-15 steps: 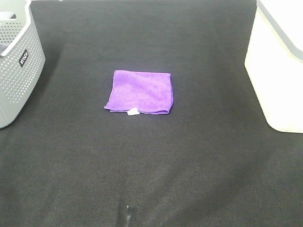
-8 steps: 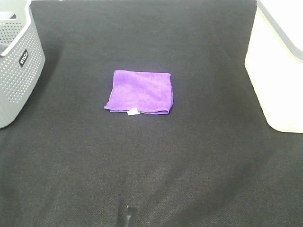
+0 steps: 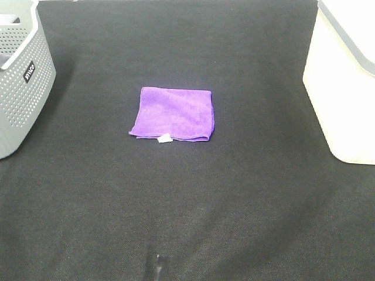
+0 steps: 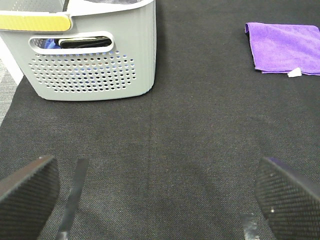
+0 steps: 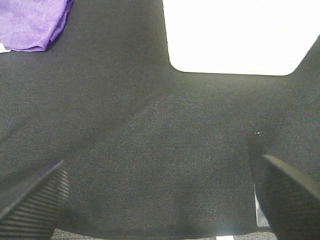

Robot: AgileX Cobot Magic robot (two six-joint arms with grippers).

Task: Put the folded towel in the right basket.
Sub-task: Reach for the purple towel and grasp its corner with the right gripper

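Observation:
A folded purple towel (image 3: 173, 113) with a small white tag lies flat in the middle of the black mat. It also shows in the left wrist view (image 4: 284, 48) and the right wrist view (image 5: 31, 22). The white right basket (image 3: 345, 76) stands at the right edge; its wall shows in the right wrist view (image 5: 235, 35). My left gripper (image 4: 157, 195) is open and empty, low over bare mat, well short of the towel. My right gripper (image 5: 160, 197) is open and empty near the mat's front edge. Neither gripper shows in the exterior high view.
A grey perforated basket (image 3: 20, 76) stands at the left edge; the left wrist view (image 4: 90, 50) shows it holding dark items. The black mat (image 3: 187, 205) covers the table.

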